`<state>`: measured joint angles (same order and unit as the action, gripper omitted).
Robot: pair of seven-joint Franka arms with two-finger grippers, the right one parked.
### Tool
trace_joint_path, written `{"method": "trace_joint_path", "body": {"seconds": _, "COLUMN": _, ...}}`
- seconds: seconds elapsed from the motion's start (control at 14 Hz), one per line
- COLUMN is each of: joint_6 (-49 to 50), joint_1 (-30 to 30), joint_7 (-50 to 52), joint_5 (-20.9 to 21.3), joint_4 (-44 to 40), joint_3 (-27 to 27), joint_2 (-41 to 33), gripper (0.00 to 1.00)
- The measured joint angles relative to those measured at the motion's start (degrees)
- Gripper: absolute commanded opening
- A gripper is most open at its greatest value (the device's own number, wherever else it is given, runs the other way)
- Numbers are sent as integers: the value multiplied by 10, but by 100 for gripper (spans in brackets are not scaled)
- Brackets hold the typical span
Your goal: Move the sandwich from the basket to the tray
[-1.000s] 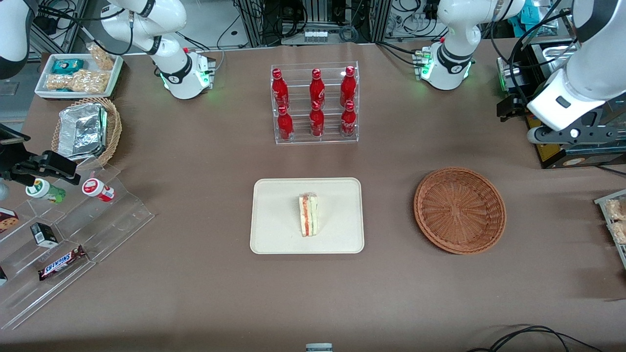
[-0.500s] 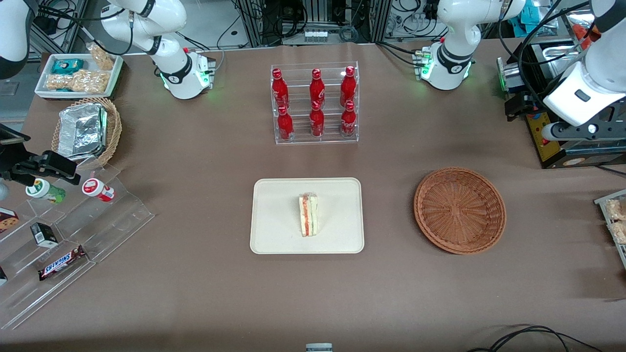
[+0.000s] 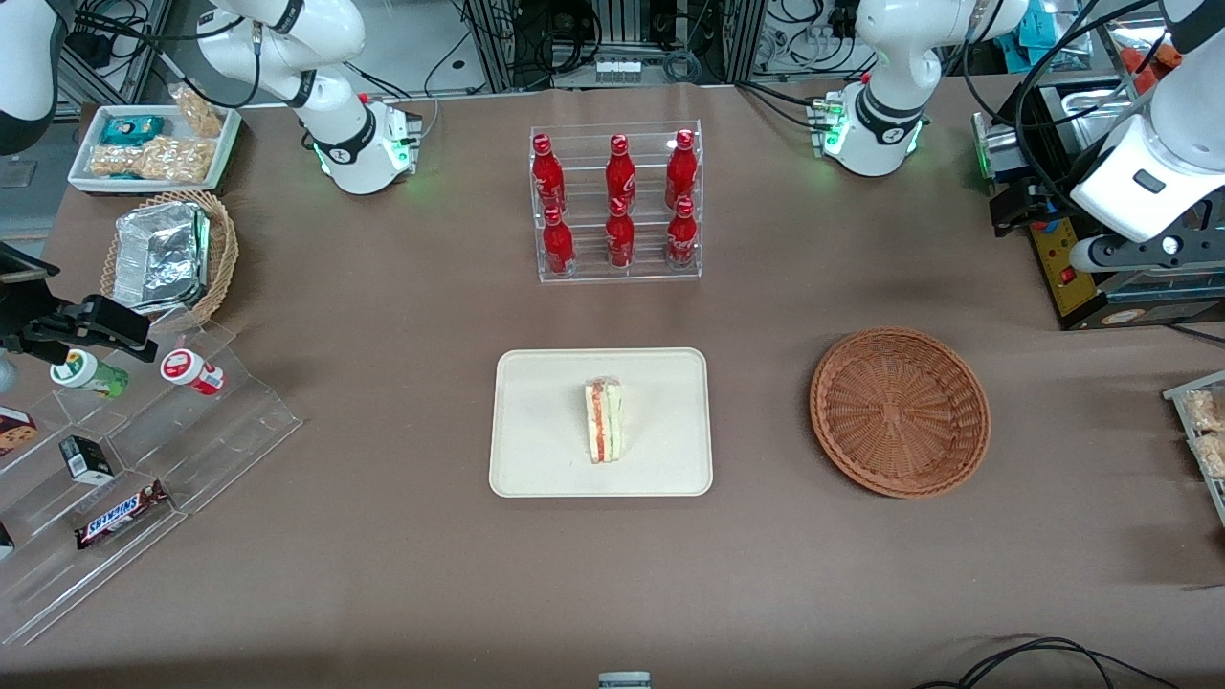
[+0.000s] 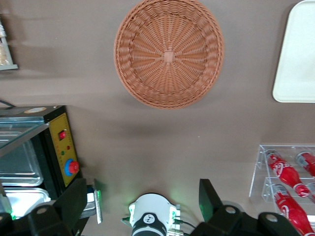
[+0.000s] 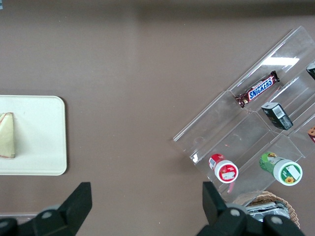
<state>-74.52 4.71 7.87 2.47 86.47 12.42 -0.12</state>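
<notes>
Since the sandwich (image 3: 604,420) already stands on edge at the middle of the tray (image 3: 536,459), well apart from the gripper (image 4: 142,201), the basket (image 3: 900,411) sits empty nearer that gripper. Its fingers (image 4: 74,199) are spread wide, holding nothing, raised above the table's working-arm end, apparently retired.
</notes>
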Motion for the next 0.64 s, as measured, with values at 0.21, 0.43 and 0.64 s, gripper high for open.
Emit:
{"method": "trace_joint_path", "body": {"seconds": 0.21, "joint_6": -1, "joint_1": -21, "joint_7": 1, "joint_5": -7, "joint_4": 0, "joint_3": -36, "joint_2": -1, "gripper": 100}}
{"method": "trace_joint_path", "body": {"seconds": 0.43, "joint_6": -1, "joint_1": -24, "joint_7": 1, "joint_5": -7, "joint_4": 0, "joint_3": -44, "joint_2": -1, "gripper": 100}}
{"method": "trace_joint_path", "body": {"seconds": 0.64, "joint_6": -1, "joint_1": -24, "joint_7": 1, "joint_5": -8, "joint_4": -1, "joint_3": -44, "joint_2": -1, "gripper": 100}}
